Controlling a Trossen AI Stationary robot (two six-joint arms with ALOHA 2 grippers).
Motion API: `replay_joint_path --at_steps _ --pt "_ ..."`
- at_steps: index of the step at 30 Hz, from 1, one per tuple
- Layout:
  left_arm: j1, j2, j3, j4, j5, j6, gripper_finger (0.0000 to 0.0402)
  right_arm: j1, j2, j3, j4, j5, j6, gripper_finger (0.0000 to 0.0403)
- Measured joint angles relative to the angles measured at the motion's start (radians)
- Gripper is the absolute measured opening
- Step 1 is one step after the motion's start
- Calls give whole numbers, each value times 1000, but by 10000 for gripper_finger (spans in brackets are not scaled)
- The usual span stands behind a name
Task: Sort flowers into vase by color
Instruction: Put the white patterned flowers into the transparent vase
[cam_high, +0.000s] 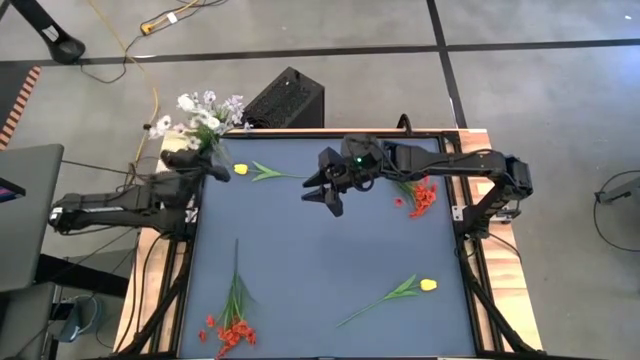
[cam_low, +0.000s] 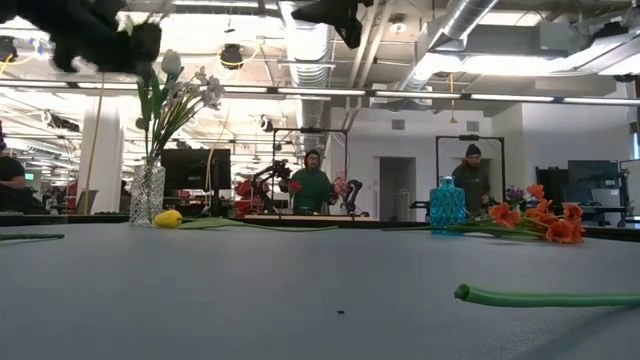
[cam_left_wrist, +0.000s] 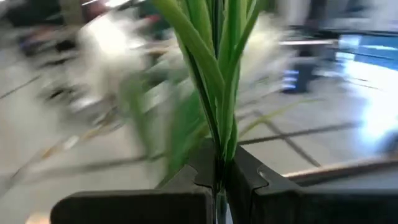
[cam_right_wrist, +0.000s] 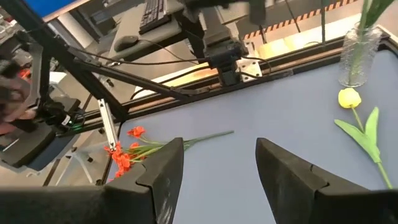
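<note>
My left wrist view alone shows the left claw (cam_left_wrist: 219, 180) clamped on green stems of the white flowers (cam_high: 205, 112) above the clear glass vase (cam_low: 146, 194). My right claw (cam_high: 322, 198) hangs open mid-table, beside a yellow tulip (cam_high: 241, 169).

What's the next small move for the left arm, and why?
Probably lower the stems into the clear vase, then open. The left end effector is shut on green stems, with the white flowers over the table's far left corner, where that vase stands. The right end effector hangs open, holding nothing, above the table's middle.
</note>
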Motion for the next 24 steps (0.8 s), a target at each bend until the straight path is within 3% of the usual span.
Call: replay_joint_path --at_steps 4,9,15,19,24 --pt "31 -14 0 292 291 339 0 -5 0 0 0 1 0 226" --pt "90 -36 0 508 407 513 0 -4 0 0 -1 0 8 226" --pt "216 -79 0 389 595 413 0 5 0 0 -2 4 11 226" --pt "325 -77 0 243 790 301 0 5 0 0 -2 4 17 226" --pt "459 -87 0 212 998 287 0 3 0 0 -2 5 34 226"
